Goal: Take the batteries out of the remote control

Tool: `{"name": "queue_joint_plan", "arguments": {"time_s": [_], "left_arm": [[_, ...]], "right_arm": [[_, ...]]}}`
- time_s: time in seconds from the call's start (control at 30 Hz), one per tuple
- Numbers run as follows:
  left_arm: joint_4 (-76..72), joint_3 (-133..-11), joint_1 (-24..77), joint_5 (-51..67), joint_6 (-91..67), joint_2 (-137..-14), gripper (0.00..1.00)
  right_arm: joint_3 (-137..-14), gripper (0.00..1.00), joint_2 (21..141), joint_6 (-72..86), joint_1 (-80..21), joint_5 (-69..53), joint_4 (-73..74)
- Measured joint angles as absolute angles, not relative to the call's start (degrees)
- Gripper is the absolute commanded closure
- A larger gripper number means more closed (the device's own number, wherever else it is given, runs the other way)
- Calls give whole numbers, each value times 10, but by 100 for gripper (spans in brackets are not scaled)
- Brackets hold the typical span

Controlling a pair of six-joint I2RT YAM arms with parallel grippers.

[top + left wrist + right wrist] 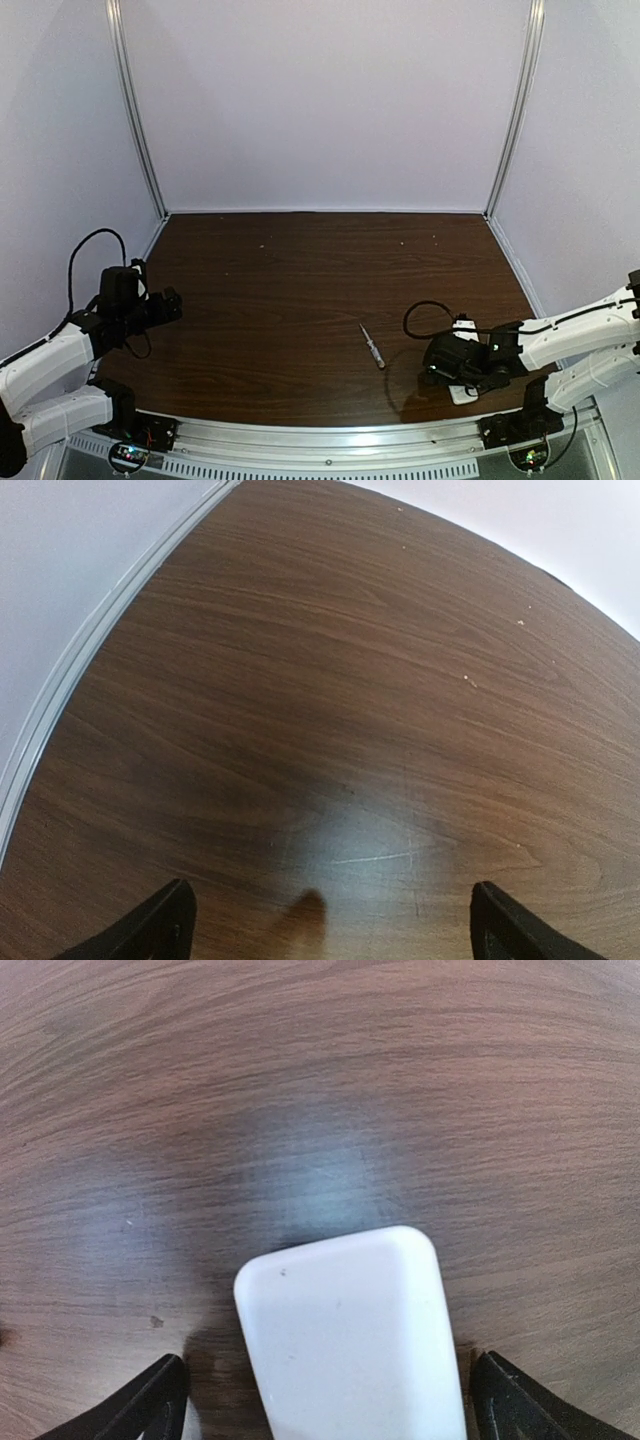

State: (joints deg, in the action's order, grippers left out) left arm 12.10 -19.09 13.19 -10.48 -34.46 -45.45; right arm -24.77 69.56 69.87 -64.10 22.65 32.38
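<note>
The right gripper (pixel 330 1405) stands wide open, with its two dark fingers (pixel 150 1405) on either side of the remote (pixel 350 1345). The remote lies flat on the table (pixel 300 1080) with a plain white face up. Its rounded end points away from the wrist camera, and its other end runs off the bottom of that view. The finger on the left of the wrist view is clear of the remote, with a strip of wood showing between them. The finger on the right comes very near the remote's edge; I cannot tell whether it touches. The jaws straddle the remote without clamping it.

In the top view the right gripper (pixel 447 368) sits low over the remote (pixel 463 393). The remote shows only as a small white patch under the black gripper body, at the table's near edge.

A screwdriver (pixel 372 347) lies on the wood to the left of the remote and a little farther back, apart from both the remote and the gripper.

The left gripper (pixel 165 305) is well away from the remote, at the opposite side of the table. Its jaws are also spread wide. Its fingers (pixel 150 930) show in the bottom corners of the left wrist view with only wood between them. It holds nothing and touches nothing.
</note>
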Motion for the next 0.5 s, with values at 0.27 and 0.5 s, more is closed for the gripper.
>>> {"name": "queue_joint_plan", "arguments": {"time_s": [0.27,0.5], "left_arm": [[121,-191,132,-105,-345,-459,3],[121,-191,132,-105,-345,-461,3]], "right_arm": [[-269,17,748,720,-663,256,301],[-271,28,753,717,-665,259,293]]}}
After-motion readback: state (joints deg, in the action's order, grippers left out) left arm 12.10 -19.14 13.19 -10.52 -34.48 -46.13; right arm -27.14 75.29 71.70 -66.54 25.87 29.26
